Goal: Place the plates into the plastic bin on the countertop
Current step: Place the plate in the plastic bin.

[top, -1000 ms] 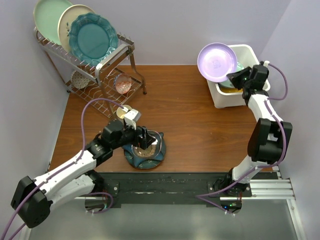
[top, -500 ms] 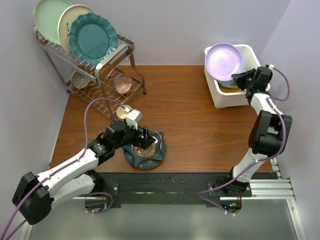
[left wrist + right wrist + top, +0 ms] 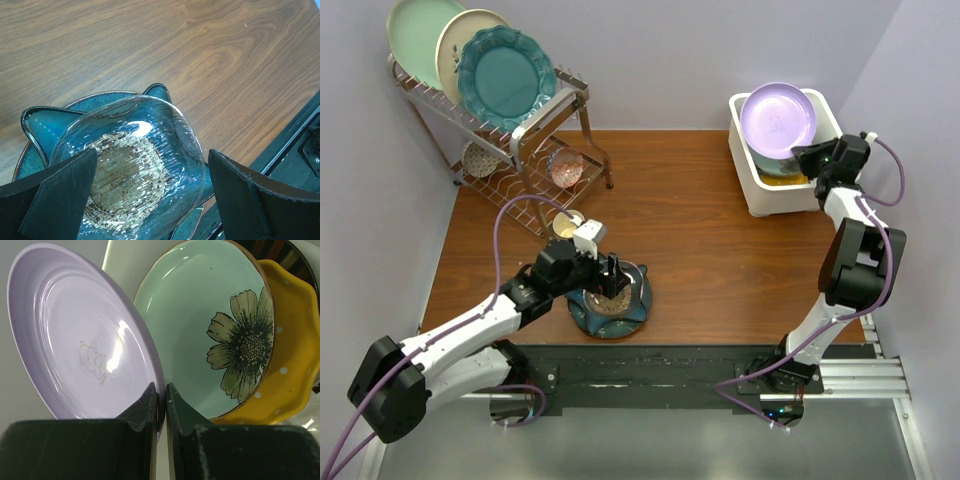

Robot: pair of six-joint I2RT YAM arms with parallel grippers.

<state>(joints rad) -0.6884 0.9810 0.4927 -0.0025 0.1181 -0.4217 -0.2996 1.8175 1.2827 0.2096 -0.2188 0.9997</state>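
Note:
My right gripper (image 3: 807,160) is shut on the rim of a lavender plate (image 3: 778,119), held tilted over the white plastic bin (image 3: 757,196) at the countertop's (image 3: 710,240) far right. In the right wrist view the jaws (image 3: 161,397) pinch the lavender plate (image 3: 75,340) edge. Behind it, a pale green flower plate (image 3: 200,325) and a yellow plate (image 3: 292,365) lean in the bin. My left gripper (image 3: 612,285) hangs open over a clear glass bowl (image 3: 135,165) that lies in a blue pointed bowl on a dark teal plate (image 3: 40,125); its fingers (image 3: 65,195) straddle the glass without touching it.
A wire rack (image 3: 535,125) at the back left holds upright mint, cream and teal plates (image 3: 505,75), with small bowls (image 3: 565,167) on its lower shelf. A small cream cup (image 3: 566,224) stands just behind my left wrist. A black rail (image 3: 660,365) runs along the near edge.
My right gripper has carried the lavender plate to the right, from beside the bin's left rim to over the bin. The left gripper has hardly moved and stays open.

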